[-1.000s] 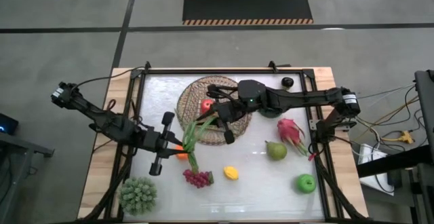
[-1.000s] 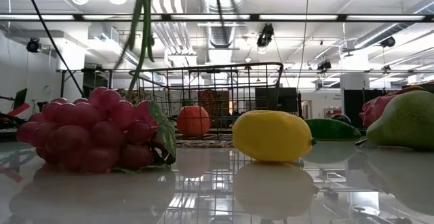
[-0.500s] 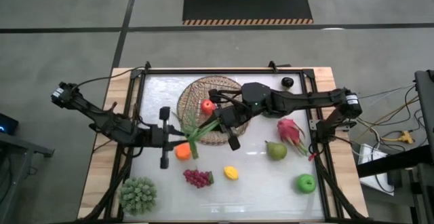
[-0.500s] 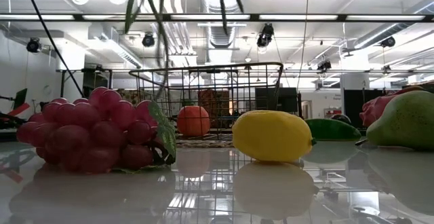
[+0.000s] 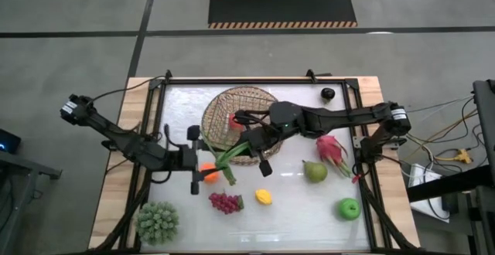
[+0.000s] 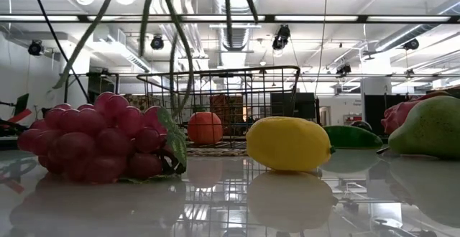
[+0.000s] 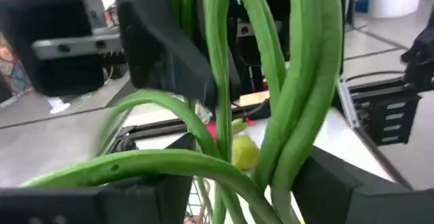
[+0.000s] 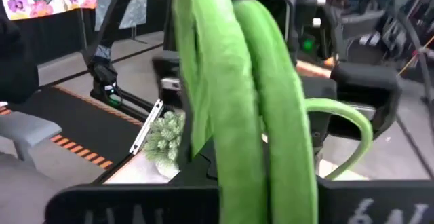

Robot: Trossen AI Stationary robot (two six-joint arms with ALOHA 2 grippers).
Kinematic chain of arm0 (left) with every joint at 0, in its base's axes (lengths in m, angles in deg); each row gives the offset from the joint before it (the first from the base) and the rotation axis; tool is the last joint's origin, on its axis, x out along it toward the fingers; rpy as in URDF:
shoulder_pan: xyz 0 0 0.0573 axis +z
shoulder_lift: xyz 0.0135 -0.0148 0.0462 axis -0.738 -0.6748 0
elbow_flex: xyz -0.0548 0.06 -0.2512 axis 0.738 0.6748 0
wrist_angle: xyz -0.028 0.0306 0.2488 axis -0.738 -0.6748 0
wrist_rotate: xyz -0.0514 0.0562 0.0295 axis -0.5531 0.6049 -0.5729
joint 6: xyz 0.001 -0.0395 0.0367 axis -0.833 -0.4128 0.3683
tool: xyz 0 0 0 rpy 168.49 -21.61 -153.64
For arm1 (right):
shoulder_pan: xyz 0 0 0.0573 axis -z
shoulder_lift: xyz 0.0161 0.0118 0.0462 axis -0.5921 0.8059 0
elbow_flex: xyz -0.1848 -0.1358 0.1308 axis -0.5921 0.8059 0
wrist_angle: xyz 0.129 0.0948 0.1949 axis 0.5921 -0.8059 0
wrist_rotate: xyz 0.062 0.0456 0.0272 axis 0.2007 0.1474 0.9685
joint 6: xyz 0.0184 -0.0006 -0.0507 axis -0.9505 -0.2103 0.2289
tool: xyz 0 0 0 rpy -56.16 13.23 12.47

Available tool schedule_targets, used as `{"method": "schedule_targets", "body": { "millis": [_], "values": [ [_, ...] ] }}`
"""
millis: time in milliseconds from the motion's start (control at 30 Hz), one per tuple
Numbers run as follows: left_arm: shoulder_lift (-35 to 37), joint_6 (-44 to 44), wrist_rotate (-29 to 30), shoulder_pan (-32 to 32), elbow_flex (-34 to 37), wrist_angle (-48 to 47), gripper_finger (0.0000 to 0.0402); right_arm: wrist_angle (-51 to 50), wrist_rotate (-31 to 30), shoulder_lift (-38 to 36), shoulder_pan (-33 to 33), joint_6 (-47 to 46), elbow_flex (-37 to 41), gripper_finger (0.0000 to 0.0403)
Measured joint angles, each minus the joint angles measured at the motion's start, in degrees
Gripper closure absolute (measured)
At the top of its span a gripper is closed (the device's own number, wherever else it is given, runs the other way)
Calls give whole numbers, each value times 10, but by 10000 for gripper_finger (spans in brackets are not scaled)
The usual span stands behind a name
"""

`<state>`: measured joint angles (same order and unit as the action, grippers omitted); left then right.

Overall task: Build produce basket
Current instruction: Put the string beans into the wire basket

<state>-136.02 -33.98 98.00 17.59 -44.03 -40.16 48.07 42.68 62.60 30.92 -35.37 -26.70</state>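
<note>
**Green stalks held between both claws at the basket's edge**

You have the bundle of long green stalks [image 5: 227, 161] off the tabletop, hanging between the two arms just beside the near-left rim of the round woven tan basket [image 5: 224, 110]. Your right claw [image 5: 257, 150] is clamped on the stalks; in the right wrist view they [image 8: 237, 102] run up between its dark fingers [image 8: 135, 200]. Your left claw [image 5: 196, 159] sits at the other end of the bundle, fingers set wide, with the stalks [image 7: 298, 95] passing between them in the left wrist view; whether it is actually gripping them you cannot tell.

A small red apple [image 5: 233, 120] lies inside the basket, next to the right arm's wrist. A round orange [image 5: 208, 171] sits on the white tabletop [image 5: 309, 216] just beside the left claw, under the low end of the stalks.

Nearer the front edge lie the purple grape cluster [image 5: 225, 202] and the yellow lemon [image 5: 264, 196], close together. To the right are the green pear [image 5: 314, 171], the pink dragon fruit [image 5: 332, 149] and the green apple [image 5: 349, 208]. A spiky green ball-shaped plant [image 5: 158, 222] sits at the front left corner.
</note>
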Motion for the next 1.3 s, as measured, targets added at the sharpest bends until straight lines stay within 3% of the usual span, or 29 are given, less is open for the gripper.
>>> {"method": "schedule_targets", "body": {
  "millis": [100,200,333,467,700,1000,1133,1300],
  "values": [
    [-23,-6,9,0,0,9,192,3,0,9,0,-1,2,394],
    [-39,-31,17,0,0,13,213,4,0,11,0,-5,2,384],
    [-49,-63,14,-4,0,9,290,-11,-1,7,0,-8,2,343],
    [-46,-95,-18,-6,0,6,379,-48,-33,-4,0,-13,2,273],
    [-45,-136,-34,-17,0,4,375,-166,-141,-49,2,-1,-3,156],
    [-25,-122,-35,-26,0,37,383,-283,-151,-116,4,-24,-4,65],
    [-5,-122,9,-19,0,34,384,-297,-156,-148,4,-31,-4,48],
    [33,-121,120,-19,0,31,385,-304,-220,-185,4,-32,-4,49]
  ]
}}
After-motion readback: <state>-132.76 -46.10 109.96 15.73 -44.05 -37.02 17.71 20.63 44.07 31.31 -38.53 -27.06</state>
